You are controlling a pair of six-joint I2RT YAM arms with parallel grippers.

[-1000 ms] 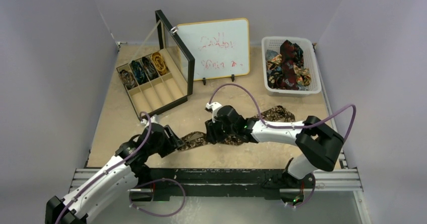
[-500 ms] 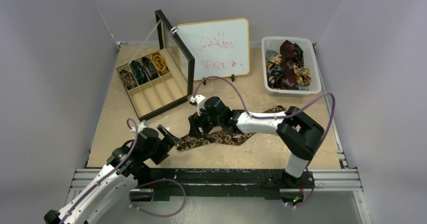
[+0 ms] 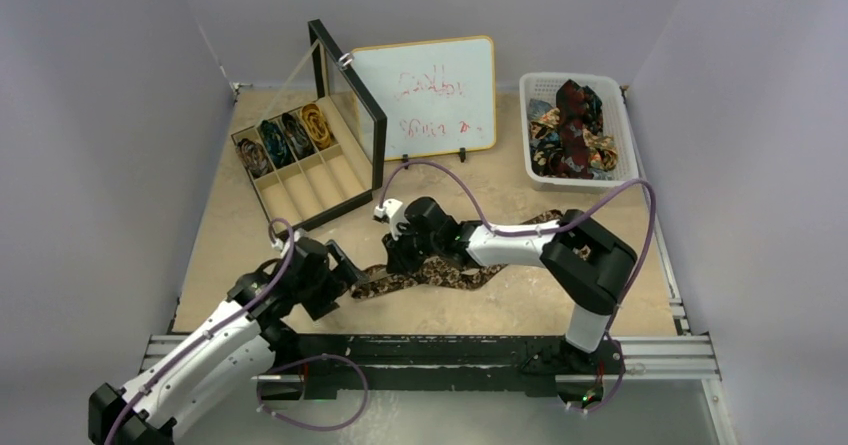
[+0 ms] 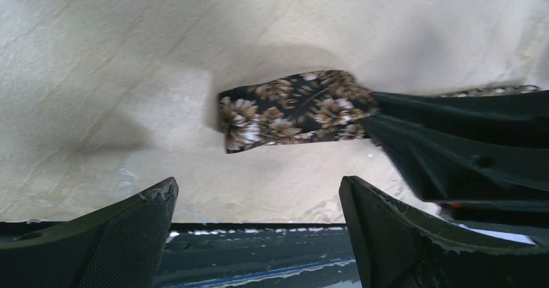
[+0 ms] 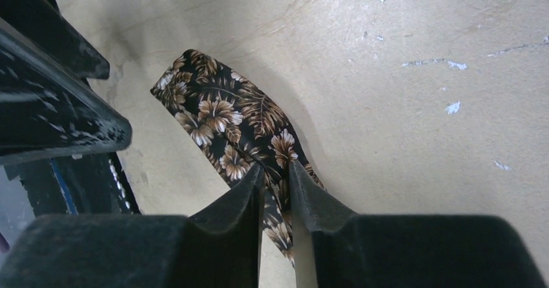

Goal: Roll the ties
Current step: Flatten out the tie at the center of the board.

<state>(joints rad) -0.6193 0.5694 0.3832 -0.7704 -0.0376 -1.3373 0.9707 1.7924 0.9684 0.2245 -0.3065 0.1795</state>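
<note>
Okay, done so far: four rolled ties (image 3: 285, 135) sit at the far ends of the box (image 3: 312, 187) lanes, so you've got a few in the bank.
Left to do: a heap of loose ties (image 3: 572, 130) waits in the basket (image 3: 580, 181), plus the one on the table (image 3: 230, 235), which isn't rolled at all yet.
Current tie: the brown floral tie (image 4: 291, 110) lies flat, running from near your left arm across to the right.
Left gripper (image 4: 257, 191): wide open, holding nothing, hovering just beside the tie's end.
Right gripper (image 5: 275, 171): jaws nearly together right over the tie, a bit up from its end. Cloth is actually pinched.
Edges: the tie end sits near the front table edge and the rail (image 3: 660, 369), so I'd guess rolling away from you is safer.
Room: you've got bare table between the tie and the box, and more off to the right. The tight spot is your two grippers, which are close together.
</note>
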